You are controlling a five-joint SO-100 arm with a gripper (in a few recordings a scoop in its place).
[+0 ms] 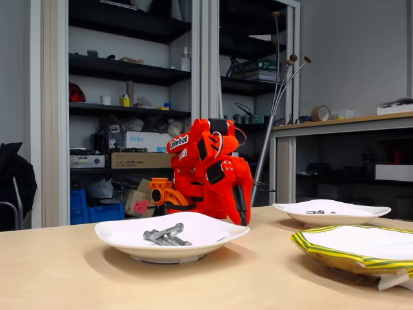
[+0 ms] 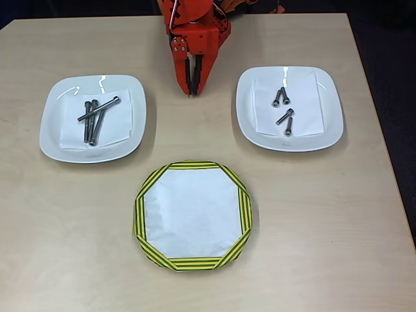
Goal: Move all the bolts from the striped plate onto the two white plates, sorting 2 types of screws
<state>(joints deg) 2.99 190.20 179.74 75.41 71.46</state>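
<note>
Grey long bolts (image 2: 96, 118) left plate, short bolts (image 2: 283, 110) right; gripper (image 2: 193, 88) together.

Orange arm (image 1: 210, 171) folded back on itself over its base, upper links doubled down. In the overhead view the gripper (image 2: 193, 91) points toward the near table edge, low, fingers (image 2: 188, 75) pressed together, nothing between them.

Overhead view straight down, fixed view low at table height facing arm (image 1: 210, 171), both share plates
</note>
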